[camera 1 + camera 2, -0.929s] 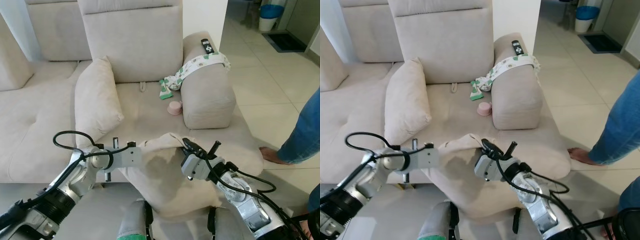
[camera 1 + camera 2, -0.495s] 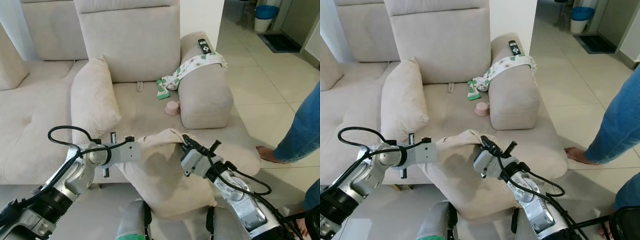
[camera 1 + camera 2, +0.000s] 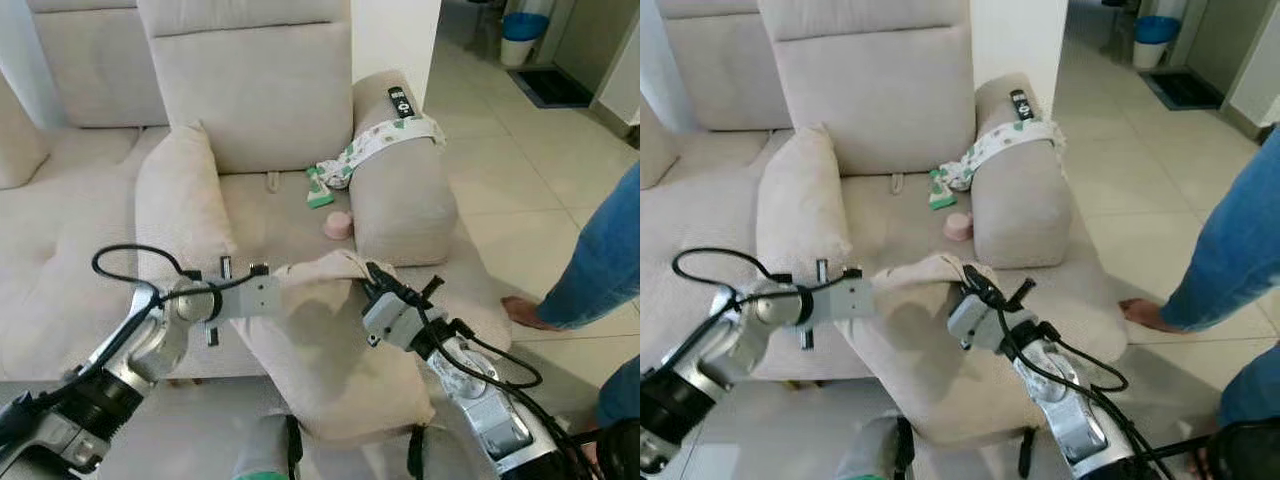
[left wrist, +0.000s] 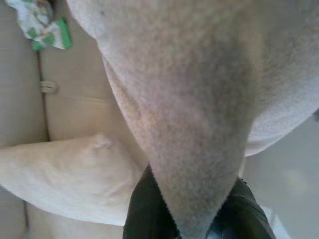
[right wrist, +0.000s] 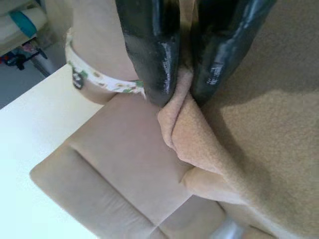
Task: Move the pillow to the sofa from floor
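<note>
Carry step: large beige fabric pillow (image 3: 335,350) hangs just before the cream sofa (image 3: 290,215) seat edge, left gripper (image 4: 192,226) and right gripper (image 5: 177,74) each pinching a top corner; next, lift forward onto seat.

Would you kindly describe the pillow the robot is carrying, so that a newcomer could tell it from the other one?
Start at the beige sofa and look to the front edge of its seat. There a beige pillow hangs between the left pincer and the right pincer, each pinching an upper corner. The other pillow stands upright on the seat, untouched.
</note>
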Controlling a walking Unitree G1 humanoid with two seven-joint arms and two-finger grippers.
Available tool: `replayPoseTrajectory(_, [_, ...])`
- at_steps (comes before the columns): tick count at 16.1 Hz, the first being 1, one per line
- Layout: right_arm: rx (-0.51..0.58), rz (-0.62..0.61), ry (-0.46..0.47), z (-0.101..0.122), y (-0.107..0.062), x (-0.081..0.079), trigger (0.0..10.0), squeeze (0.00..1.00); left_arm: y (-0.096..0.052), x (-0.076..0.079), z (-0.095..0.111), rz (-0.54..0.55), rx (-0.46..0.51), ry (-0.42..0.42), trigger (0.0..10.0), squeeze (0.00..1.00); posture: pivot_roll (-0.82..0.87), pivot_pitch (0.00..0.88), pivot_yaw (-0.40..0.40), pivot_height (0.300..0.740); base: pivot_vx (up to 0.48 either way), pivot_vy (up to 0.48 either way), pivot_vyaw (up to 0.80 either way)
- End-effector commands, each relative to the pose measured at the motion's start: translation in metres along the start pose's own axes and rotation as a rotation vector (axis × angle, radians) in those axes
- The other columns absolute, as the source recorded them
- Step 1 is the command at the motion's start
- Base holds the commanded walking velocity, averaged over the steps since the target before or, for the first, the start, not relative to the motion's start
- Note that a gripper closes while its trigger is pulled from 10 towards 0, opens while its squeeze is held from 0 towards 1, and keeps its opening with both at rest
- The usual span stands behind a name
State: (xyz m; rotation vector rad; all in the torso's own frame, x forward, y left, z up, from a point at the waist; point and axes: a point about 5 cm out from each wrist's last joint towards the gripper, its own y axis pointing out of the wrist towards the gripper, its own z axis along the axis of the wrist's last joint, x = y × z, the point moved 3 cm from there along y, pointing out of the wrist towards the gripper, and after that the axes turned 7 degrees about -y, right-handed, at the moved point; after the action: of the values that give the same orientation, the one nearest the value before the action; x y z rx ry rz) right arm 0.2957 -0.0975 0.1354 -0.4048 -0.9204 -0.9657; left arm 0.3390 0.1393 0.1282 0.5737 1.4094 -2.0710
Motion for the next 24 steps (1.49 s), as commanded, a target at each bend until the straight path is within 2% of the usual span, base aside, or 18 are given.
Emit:
replayPoseTrajectory(1, [0.094, -0.058, -0.003, 0.022, 0.007, 0.013, 10.0, 0.00, -0.006, -0.016, 0.009, 0.069, 0.032, 0.010, 10.0, 0.00, 0.05, 0.000, 0.081, 0.673, 0.000, 0.000, 0.00])
replayPoseTrajectory(5, [0.101, -0.066, -0.010, 0.023, 0.008, 0.017, 10.0, 0.00, -0.009, -0.026, 0.014, 0.102, 0.045, 0.012, 10.0, 0.00, 0.05, 0.000, 0.077, 0.698, 0.000, 0.000, 0.00])
replayPoseTrajectory(10, [0.123, -0.085, -0.016, 0.030, 0.009, 0.026, 10.0, 0.00, -0.007, -0.027, 0.017, 0.114, 0.053, 0.012, 10.0, 0.00, 0.04, 0.000, 0.072, 0.740, 0.000, 0.000, 0.00])
replayPoseTrajectory(16, [0.146, -0.128, -0.019, 0.039, 0.012, 0.040, 10.0, 0.00, -0.005, -0.033, 0.027, 0.142, 0.099, -0.006, 10.0, 0.00, 0.03, 0.000, 0.066, 0.740, 0.000, 0.000, 0.00])
replayPoseTrajectory(18, [0.144, -0.143, -0.018, 0.039, 0.012, 0.042, 10.0, 0.00, -0.006, -0.040, 0.036, 0.180, 0.157, -0.067, 10.0, 0.00, 0.03, 0.000, 0.067, 0.740, 0.000, 0.000, 0.00])
replayPoseTrajectory(20, [0.127, -0.179, -0.004, 0.036, 0.012, 0.047, 10.0, 0.00, -0.009, -0.060, 0.050, 0.306, 0.262, -0.214, 10.0, 0.00, 0.03, 0.000, 0.067, 0.740, 0.000, 0.000, 0.00])
replayPoseTrajectory(22, [0.121, -0.193, 0.002, 0.035, 0.012, 0.048, 10.0, 0.00, -0.013, -0.073, 0.055, 0.384, 0.309, -0.284, 10.0, 0.00, 0.02, 0.000, 0.071, 0.740, 0.000, 0.000, 0.00])
replayPoseTrajectory(24, [0.098, -0.224, 0.048, 0.032, 0.013, 0.055, 10.0, 0.00, -0.029, -0.102, 0.063, 0.550, 0.397, -0.383, 10.0, 0.00, 0.02, 0.000, 0.075, 0.740, 0.000, 0.000, 0.00])
